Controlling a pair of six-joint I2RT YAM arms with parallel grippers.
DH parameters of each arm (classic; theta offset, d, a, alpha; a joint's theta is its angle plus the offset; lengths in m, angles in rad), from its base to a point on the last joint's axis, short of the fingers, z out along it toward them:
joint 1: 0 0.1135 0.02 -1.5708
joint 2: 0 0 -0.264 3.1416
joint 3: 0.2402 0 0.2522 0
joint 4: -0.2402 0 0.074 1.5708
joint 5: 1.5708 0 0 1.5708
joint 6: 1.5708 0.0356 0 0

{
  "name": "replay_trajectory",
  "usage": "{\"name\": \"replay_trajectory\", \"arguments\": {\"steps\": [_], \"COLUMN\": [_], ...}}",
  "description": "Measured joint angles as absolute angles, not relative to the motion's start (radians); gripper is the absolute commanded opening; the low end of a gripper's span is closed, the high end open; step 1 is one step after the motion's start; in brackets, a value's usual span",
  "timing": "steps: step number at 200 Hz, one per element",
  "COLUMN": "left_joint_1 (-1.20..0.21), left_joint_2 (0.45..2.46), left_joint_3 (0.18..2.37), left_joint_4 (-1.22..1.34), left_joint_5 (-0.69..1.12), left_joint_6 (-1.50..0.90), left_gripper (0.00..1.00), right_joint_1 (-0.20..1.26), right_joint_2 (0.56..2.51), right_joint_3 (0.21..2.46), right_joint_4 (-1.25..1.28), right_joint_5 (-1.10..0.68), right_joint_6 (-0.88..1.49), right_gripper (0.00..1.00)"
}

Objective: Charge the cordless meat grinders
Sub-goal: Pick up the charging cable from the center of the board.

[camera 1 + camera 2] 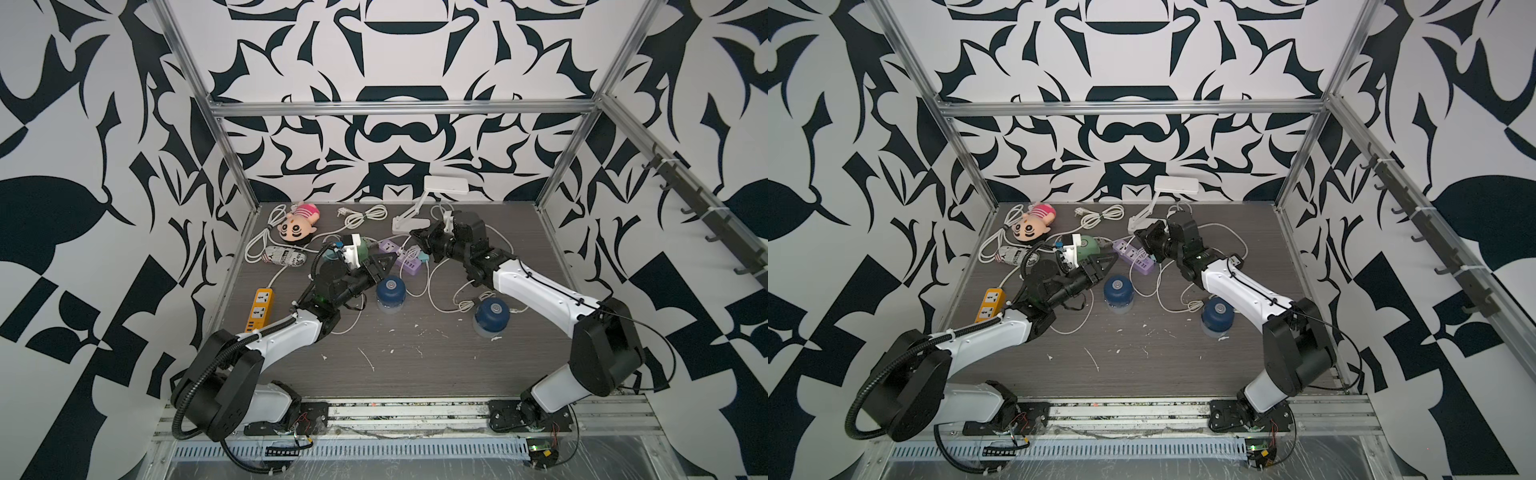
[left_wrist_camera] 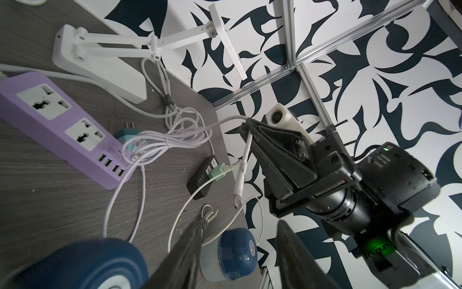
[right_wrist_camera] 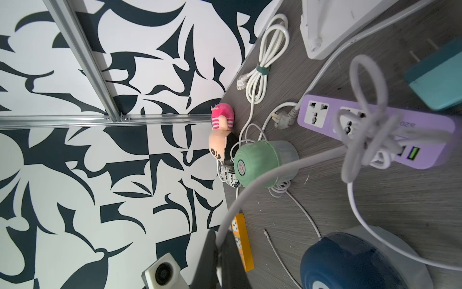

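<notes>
table [image 1: 415, 374]: outstretched right gripper [image 2: 247, 125] pinches cable [image 2: 240, 180]

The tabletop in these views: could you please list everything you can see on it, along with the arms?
navy meat grinders: two, navy blue, upright mid-table.
mint meat grinder: one, mint green, back, beside the left arm.
power strips: three; purple back centre, orange left edge, black near the right arm.
plug adapters: two; teal by the purple strip, green at the black strip.
desk lamp: one, white, back.
plush doll: one, pink-clothed, back left.
printed roll: one, black-and-white, beside the doll.
white cables: several, scattered.
table: one, grey wood-grain.
left claw: open, near a navy grinder.
right claw: shut on a white charging cable.
</notes>
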State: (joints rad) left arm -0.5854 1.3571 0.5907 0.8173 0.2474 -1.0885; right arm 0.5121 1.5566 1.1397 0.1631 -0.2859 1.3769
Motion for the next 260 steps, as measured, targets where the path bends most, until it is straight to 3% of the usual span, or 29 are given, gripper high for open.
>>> {"name": "replay_trajectory", "arguments": {"steps": [40,91,194,207,234,260], "left_joint_1": [-0.596,-0.607,-0.622,-0.622,-0.622,-0.622], "left_joint_2": [1.401,1.436,1.481,1.481,1.481,1.481], "left_joint_3": [0.601,0.635,0.662,0.662,0.662,0.662], "left_joint_4": [0.859,0.879,0.91,0.911,0.907,0.892], "left_joint_5": [0.248,0.249,0.252,0.252,0.247,0.234], "left_joint_6": [-1.11,-1.116,-1.136,-1.135,-1.132,-1.137], "left_gripper": [0.45,0.44,0.21,0.25,0.46,0.47], "right_joint_1": [0.512,0.512,0.512,0.512,0.512,0.512], "right_joint_2": [1.557,1.556,1.534,1.526,1.519,1.519], "right_joint_3": [1.116,1.106,1.087,1.084,1.083,1.08], "right_joint_4": [0.171,0.192,0.21,0.212,0.215,0.215], "right_joint_5": [-0.273,-0.268,-0.257,-0.257,-0.257,-0.258], "right_joint_6": [1.395,1.406,1.419,1.42,1.421,1.424], "right_gripper": [0.0,0.0,0.0,0.0,0.0,0.0]}}
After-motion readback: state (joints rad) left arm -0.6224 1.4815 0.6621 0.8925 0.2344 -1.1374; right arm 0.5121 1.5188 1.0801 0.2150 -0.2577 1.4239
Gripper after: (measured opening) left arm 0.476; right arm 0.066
